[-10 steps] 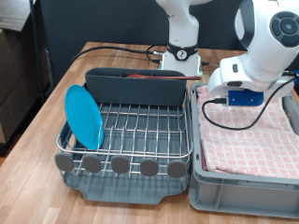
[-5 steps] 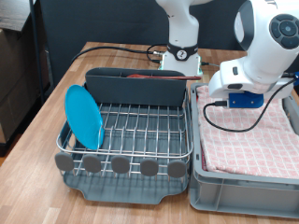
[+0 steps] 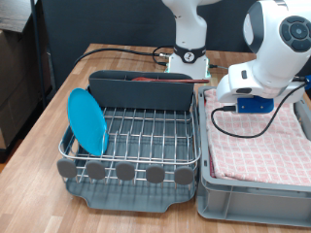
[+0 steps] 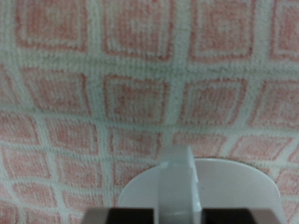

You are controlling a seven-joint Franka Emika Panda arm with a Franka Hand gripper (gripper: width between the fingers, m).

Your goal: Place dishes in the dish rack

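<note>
The dish rack [image 3: 136, 131] stands at the exterior view's left. The sky-blue plate [image 3: 87, 120] stands on edge in the rack's left side. The red-brown spoon [image 3: 154, 80] lies along the top of the caddy wall. My hand [image 3: 243, 95] hangs over the grey bin, and its fingertips are hidden there. In the wrist view my gripper [image 4: 183, 182] is closing on the handle of the white cup [image 4: 234, 191], whose round rim shows just over the checked cloth.
The grey plastic bin [image 3: 209, 189] with the checked pinkish cloth [image 3: 258, 146] stands right of the rack. A black cable [image 3: 117, 50] runs along the table behind the rack. The robot base [image 3: 187, 58] is at the back.
My hand has crept slightly down over the bin. Plate, spoon and rack have not moved.
</note>
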